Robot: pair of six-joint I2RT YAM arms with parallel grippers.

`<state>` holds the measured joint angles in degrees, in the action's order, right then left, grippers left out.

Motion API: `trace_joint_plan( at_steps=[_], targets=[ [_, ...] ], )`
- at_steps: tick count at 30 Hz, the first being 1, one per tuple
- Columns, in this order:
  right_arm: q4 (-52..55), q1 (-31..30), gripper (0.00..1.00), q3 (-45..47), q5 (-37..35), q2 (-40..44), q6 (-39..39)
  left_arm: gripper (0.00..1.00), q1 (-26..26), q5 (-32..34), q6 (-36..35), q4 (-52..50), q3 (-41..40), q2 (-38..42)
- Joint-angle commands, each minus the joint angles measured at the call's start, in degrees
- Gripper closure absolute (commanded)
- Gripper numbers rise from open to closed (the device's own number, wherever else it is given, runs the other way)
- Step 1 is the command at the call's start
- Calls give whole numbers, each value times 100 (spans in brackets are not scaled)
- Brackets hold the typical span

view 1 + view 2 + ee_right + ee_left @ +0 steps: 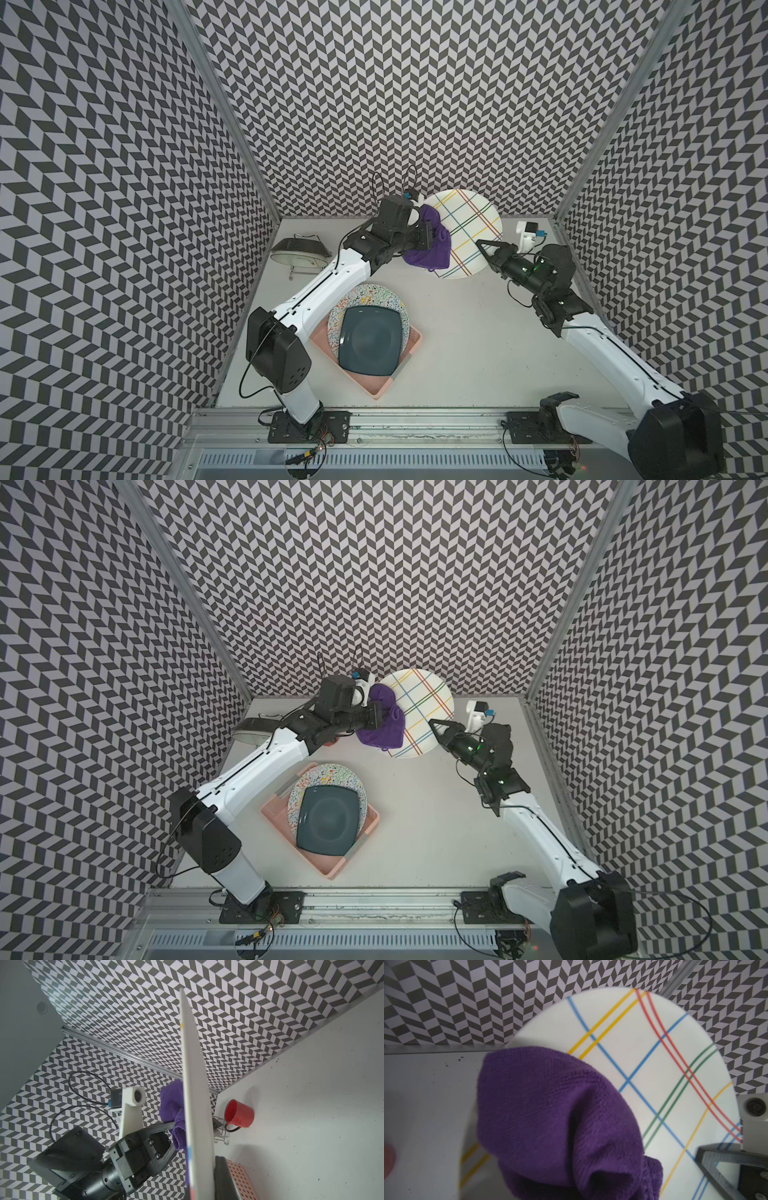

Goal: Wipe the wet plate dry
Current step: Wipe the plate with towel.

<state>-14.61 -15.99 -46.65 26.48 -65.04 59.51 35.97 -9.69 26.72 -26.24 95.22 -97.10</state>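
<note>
A white plate with coloured crossing lines is held tilted above the table at the back. My right gripper is shut on its lower right rim. A purple cloth lies bunched against the plate's left face, with my left gripper shut on it. The left wrist view shows the cloth covering part of the plate and hiding my left fingers. The right wrist view shows the plate edge-on, with the cloth on its far side.
A pink basket at front centre holds a speckled plate and a dark blue square plate. A wire rack stands at the back left. A red mug stands upright behind the plate. Patterned walls close three sides.
</note>
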Motion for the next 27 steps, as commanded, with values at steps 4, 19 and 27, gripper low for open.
trace_joint_plan(
  at_steps=[4,19,27],
  targets=[
    [-1952,-360,100,-189,796,822,24,100,-1015,-466,90,194,-614,152],
    [-563,-1435,100,-680,80,803,-1395,100,-148,-1221,-495,-51,621,-519],
    [-801,-1481,100,-765,-377,821,-1307,100,259,-1112,-464,-5,424,-250]
  ],
)
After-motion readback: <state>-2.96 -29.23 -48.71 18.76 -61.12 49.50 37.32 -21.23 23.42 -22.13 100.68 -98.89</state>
